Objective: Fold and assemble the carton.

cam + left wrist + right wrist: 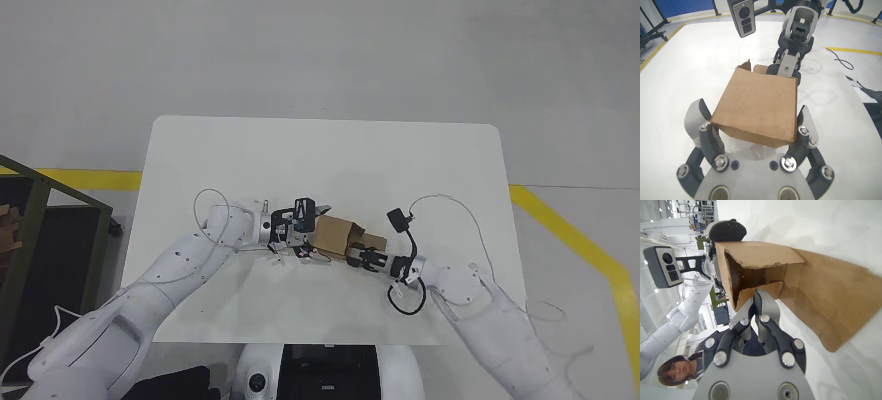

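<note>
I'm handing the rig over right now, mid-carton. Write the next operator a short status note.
Left gripper: open around the carton, one finger on each side; the carton lies on the table.
Right gripper: shut, tips at the small flap of the carton's open end.
Done: carton opened into a square tube.
Left: fold the end flaps. The long flap lies flat on the table and none is tucked. The end by the left gripper looks closed.

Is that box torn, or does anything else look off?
Yes. At the carton's open end, two flaps have ragged, torn edges instead of clean cuts: the upper flap and the lower flap, which the right gripper is up against. Nothing else stands out.
</note>
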### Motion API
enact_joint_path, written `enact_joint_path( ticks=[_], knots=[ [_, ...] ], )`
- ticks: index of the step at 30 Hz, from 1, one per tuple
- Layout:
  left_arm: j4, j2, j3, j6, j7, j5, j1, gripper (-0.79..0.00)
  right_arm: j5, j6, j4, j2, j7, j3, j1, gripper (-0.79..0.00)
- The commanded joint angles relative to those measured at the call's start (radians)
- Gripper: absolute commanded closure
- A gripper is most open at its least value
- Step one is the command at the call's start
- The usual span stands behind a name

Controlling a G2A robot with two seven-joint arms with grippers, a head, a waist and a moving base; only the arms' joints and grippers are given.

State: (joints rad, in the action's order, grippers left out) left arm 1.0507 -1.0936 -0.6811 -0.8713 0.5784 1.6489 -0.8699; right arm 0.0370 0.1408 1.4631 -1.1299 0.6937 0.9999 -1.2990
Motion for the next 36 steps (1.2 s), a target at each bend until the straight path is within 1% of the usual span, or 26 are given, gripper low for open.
enact_joint_path(
  ticks=[1, 10, 17, 20, 23, 26, 31, 36],
  knots=[
    [0.0, 0.0, 0.0, 0.0, 0.0, 0.0, 0.0, -0.785, 0.008, 0.012, -0.019, -0.005, 0.004, -0.011, 0.019, 0.0],
    [0.0, 0.0, 0.0, 0.0, 0.0, 0.0, 0.0, -0.785, 0.008, 0.046, -0.095, -0.03, 0.012, -0.07, 0.096, 0.0],
    [0.0, 0.0, 0.0, 0.0, 0.0, 0.0, 0.0, -0.785, 0.032, 0.082, -0.125, -0.037, 0.012, -0.074, 0.109, 0.0],
    [0.0, 0.0, 0.0, 0.0, 0.0, 0.0, 0.0, -0.785, 0.04, 0.097, -0.112, -0.029, 0.028, -0.048, 0.086, 0.0],
    [0.0, 0.0, 0.0, 0.0, 0.0, 0.0, 0.0, -0.785, 0.032, 0.09, -0.086, -0.016, 0.043, -0.013, 0.054, 0.0],
    [0.0, 0.0, 0.0, 0.0, 0.0, 0.0, 0.0, -0.785, 0.02, 0.066, -0.041, 0.0, 0.04, 0.036, 0.009, 0.0],
    [0.0, 0.0, 0.0, 0.0, 0.0, 0.0, 0.0, -0.785, -0.006, -0.002, 0.038, 0.02, 0.001, 0.111, -0.061, 0.0],
    [0.0, 0.0, 0.0, 0.0, 0.0, 0.0, 0.0, -0.785, 0.006, -0.027, 0.061, 0.026, -0.023, 0.148, -0.076, 0.0]
  ],
)
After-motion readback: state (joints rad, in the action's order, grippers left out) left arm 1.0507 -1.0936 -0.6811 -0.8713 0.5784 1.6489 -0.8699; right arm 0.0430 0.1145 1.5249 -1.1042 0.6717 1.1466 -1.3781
